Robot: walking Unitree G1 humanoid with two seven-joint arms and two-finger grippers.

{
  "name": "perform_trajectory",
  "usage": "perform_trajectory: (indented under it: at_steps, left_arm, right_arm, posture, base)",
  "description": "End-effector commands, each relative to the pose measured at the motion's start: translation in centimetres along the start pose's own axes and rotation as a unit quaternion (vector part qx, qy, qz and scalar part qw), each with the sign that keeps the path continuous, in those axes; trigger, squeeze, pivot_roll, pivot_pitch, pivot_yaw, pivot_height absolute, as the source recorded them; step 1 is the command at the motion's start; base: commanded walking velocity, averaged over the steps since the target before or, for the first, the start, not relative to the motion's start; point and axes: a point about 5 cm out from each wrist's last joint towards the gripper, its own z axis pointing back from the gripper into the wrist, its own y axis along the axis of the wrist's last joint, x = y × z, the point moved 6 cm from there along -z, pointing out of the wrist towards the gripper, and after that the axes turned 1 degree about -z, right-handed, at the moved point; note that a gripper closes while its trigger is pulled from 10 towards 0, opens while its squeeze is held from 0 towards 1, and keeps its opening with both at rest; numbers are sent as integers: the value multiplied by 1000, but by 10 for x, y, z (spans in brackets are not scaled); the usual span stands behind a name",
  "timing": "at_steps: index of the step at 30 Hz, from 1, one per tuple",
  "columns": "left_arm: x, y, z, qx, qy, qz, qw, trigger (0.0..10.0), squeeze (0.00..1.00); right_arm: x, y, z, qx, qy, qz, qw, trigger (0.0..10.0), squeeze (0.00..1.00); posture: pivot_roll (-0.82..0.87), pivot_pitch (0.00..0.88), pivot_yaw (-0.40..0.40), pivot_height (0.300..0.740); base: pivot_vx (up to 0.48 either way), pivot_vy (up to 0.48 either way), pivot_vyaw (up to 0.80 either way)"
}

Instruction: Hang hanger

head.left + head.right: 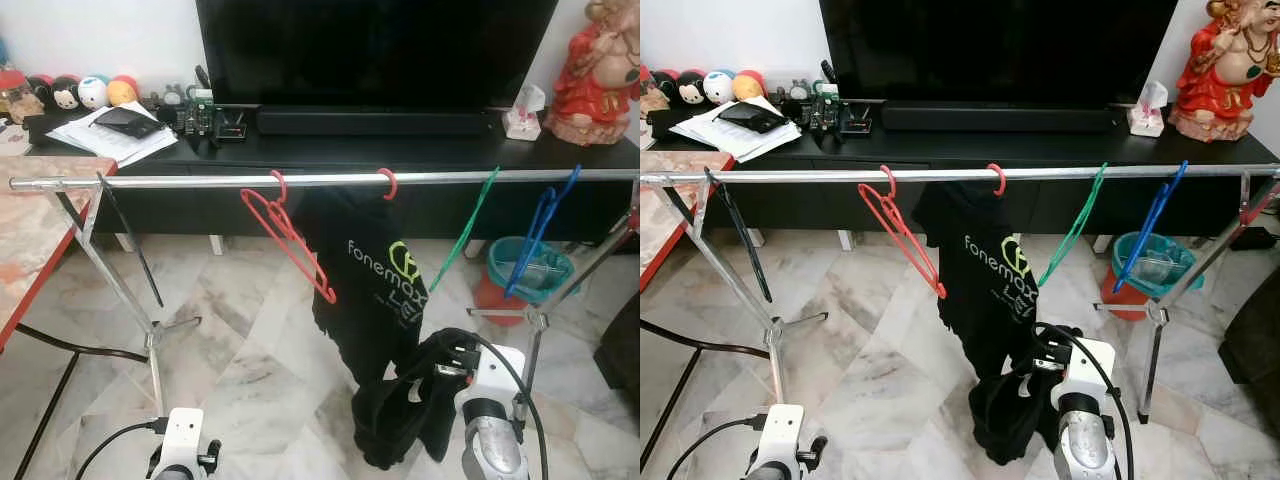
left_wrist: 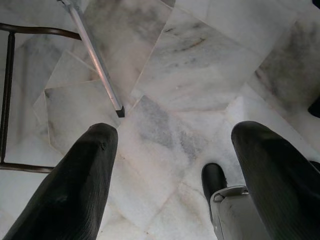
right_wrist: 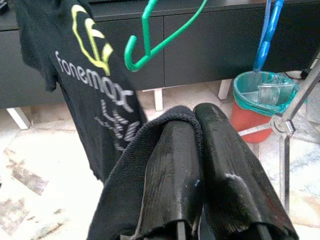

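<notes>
right gripper [image 3: 200,165] lower centre, fingers clamped on black printed T-shirt [image 1: 375,285] hem | left gripper [image 2: 175,170] fingers apart, idle | risk: tug unhooks red plastic hanger [image 1: 385,182] from silver metal rail [image 1: 200,181]

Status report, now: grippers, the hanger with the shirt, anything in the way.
Right gripper low, shut on black shirt. Left gripper open over floor. Shirt's red hanger hooked on rail. Nothing in the way.

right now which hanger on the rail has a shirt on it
The second red hanger, mid-rail, carries the black shirt; the other red, green and blue hangers hang bare.
</notes>
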Motion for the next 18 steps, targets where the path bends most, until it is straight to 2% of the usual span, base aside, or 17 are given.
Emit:
perform_trajectory:
  at_steps: [1, 12, 18]
  left_arm:
    - [1, -2, 1, 1, 1, -5, 1000, 10000, 0]
    - [2, 0, 1, 4, 0, -5, 1000, 10000, 0]
    - [3, -1, 1, 2, -1, -8, 1000, 10000, 0]
  right_arm:
    - [0, 13, -5, 19, 1, 1, 1000, 10000, 0]
    - [-10, 10, -2, 11, 16, 1, 1000, 10000, 0]
    - [-10, 8, -1, 7, 16, 1, 1000, 10000, 0]
  posture:
    - [69, 21, -37, 736]
    - [70, 19, -40, 736]
    - [67, 20, -40, 736]
  base:
    - [0, -307, 0]
    - [0, -320, 0]
    - [0, -322, 0]
